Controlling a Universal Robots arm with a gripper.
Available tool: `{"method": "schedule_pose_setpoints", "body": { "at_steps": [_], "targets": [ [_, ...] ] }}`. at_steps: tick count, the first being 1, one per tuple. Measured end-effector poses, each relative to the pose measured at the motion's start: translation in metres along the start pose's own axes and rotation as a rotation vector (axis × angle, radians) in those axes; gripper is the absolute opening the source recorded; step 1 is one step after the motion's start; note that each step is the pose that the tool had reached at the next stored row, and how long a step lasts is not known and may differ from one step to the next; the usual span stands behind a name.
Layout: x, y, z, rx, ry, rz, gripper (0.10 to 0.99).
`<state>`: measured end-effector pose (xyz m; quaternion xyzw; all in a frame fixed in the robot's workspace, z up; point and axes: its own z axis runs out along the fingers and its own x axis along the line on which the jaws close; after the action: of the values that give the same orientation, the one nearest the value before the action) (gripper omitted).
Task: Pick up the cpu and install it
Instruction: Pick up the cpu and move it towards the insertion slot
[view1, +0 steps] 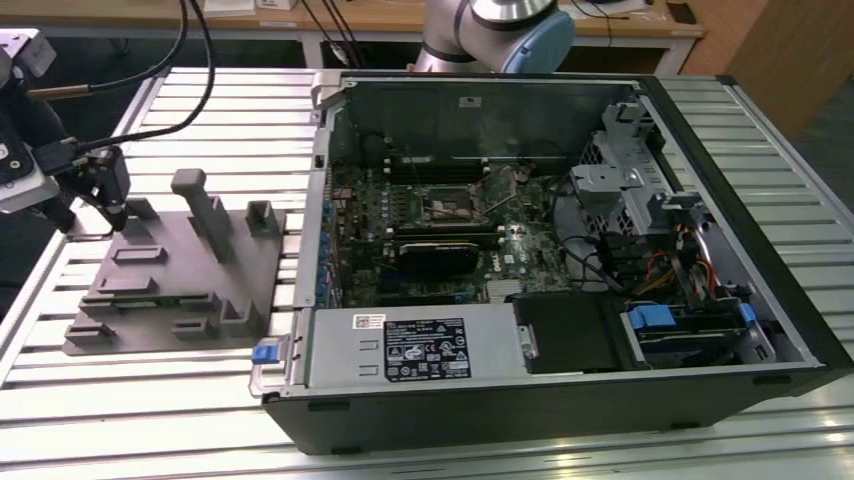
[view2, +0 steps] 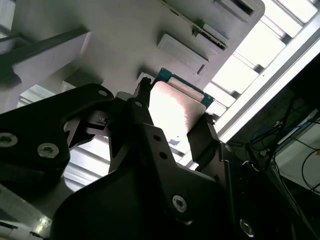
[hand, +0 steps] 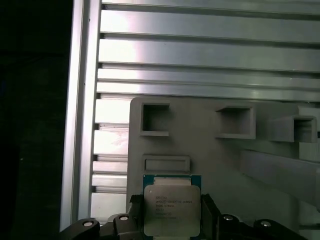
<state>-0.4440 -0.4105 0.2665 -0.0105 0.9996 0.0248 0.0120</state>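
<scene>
Now in the pick-up step, with gripper (hand: 171, 220) clenched on two opposite sides of the cpu (hand: 171, 206) near a corner of the grey fixture (view1: 147, 300) by the table (view1: 134, 400)'s edge, needing a level, gentle hold.

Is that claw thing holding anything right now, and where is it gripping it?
Yes. The gripper pinches the cpu by two opposite side edges, one of its fingers on each, at the grey fixture.

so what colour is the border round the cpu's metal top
Teal-green on the cpu, best in the first wrist view.
</scene>
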Motion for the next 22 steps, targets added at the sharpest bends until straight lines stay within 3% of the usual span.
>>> {"method": "schedule_pose_setpoints", "body": {
  "at_steps": [22],
  "targets": [
    [-0.0011,0.0028,-0.045,0.0,0.0,0.0,0.545]
  ]
}}
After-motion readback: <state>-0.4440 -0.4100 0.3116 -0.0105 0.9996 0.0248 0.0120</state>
